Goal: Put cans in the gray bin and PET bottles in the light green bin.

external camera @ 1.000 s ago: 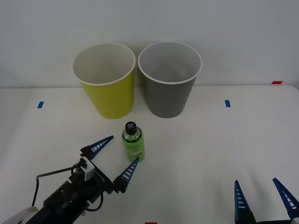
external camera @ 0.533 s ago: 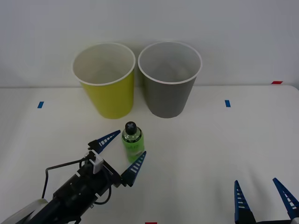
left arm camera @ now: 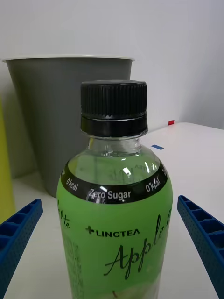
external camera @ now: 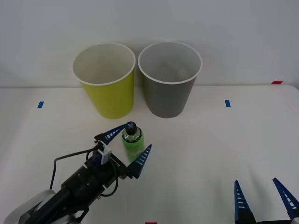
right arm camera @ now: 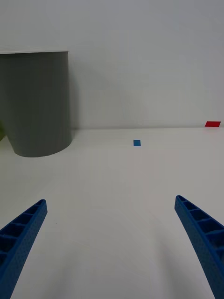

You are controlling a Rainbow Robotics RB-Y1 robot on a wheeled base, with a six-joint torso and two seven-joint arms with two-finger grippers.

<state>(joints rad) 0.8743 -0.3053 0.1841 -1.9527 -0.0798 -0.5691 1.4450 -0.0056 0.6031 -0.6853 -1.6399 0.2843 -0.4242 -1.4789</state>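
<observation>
White desk [external camera: 210, 144] under my left tool [external camera: 129, 147], whose blue fingers are spread wide around the upright bottle [external camera: 132, 141] near mid-desk, just in front of the green bin [external camera: 105, 86] and gray bin [external camera: 169, 84]. I judge a finger could knock the bottle over if I close off-centre. My right tool [external camera: 264, 198] waits, spread, at the near right edge.
</observation>
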